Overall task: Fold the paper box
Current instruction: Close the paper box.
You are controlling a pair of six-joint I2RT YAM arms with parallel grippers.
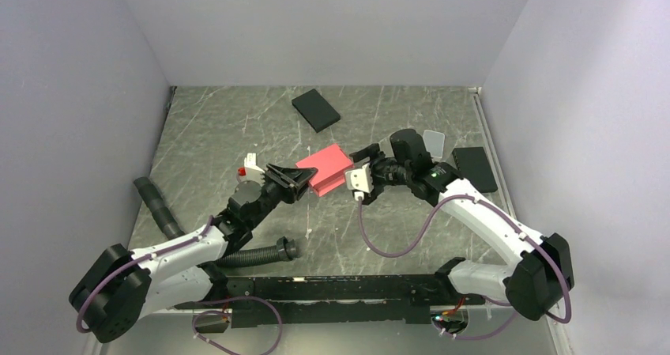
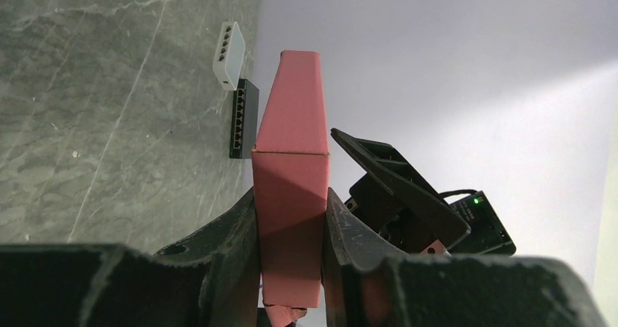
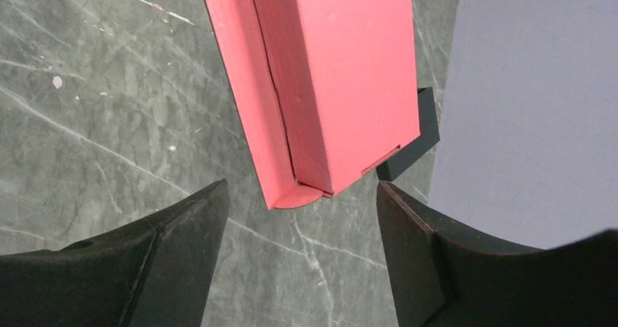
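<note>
Because the left tool [image 1: 299,183] was clamped on one end of the paper box [image 1: 325,168], the box was held up over the middle of the tabletop [image 1: 221,126] and did not lie on it. The right tool [image 3: 300,188] sat at the other end with its fingers apart (touching nothing), probably ready to push in the little end flap.

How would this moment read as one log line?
left claw: shut on paper box | right claw: open, facing box's end, not touching
</note>
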